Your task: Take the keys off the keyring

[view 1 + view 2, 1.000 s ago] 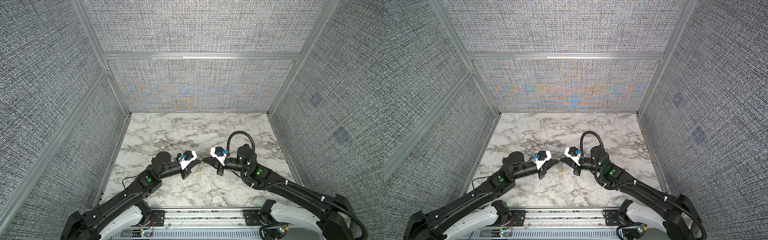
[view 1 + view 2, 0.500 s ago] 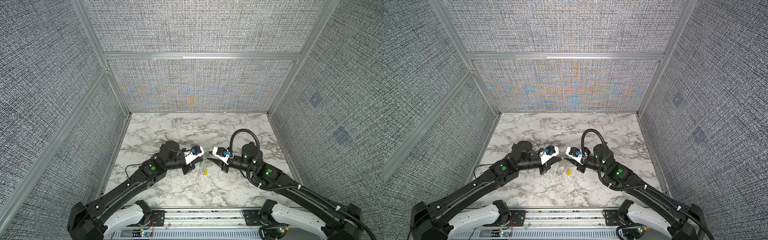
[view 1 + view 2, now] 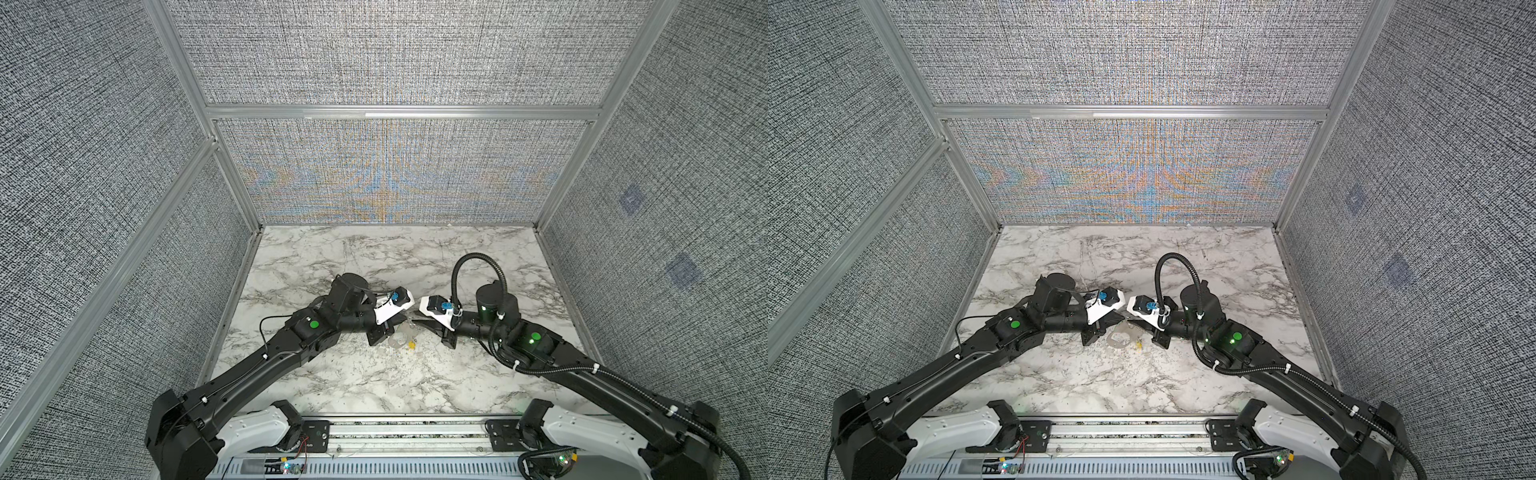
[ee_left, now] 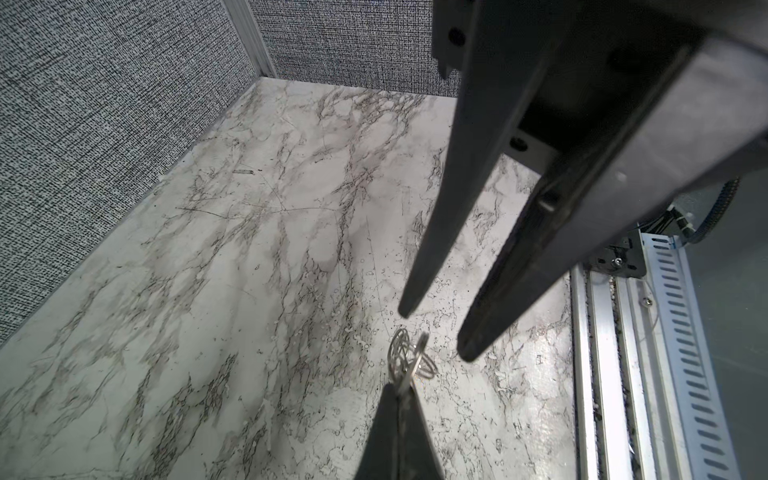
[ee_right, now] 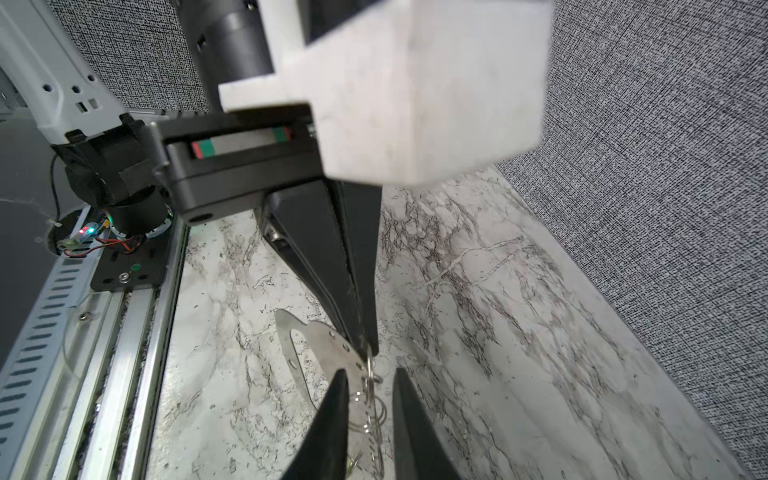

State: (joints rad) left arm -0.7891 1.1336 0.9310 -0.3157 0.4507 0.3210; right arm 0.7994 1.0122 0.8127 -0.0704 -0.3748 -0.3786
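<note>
The keyring [image 5: 320,345] is a flat grey metal loop held a little above the marble and shows in both top views [image 3: 400,337] [image 3: 1120,337]. My left gripper [image 4: 400,390] [image 3: 404,325] is shut on its edge, where thin wire rings [image 4: 409,359] stick out past the tips. My right gripper [image 5: 370,372] [image 3: 1130,322] is open, and its fingers [image 5: 338,399] stand either side of that same edge and the wire rings [image 5: 374,409] without pinching them. A key with a yellow tag [image 3: 411,344] sits just below the keyring. Whether this key still hangs from a ring I cannot tell.
Marble tabletop [image 3: 374,257] inside grey fabric walls with aluminium posts. A slotted metal rail [image 3: 399,432] and both arm bases run along the front edge. The right arm's black cable hose [image 3: 478,266] loops above its wrist.
Both grippers have moved a little away from the front rail and stayed tip to tip. My right gripper's jaws have parted. The yellow-tagged key has stayed in sight below the keyring.
</note>
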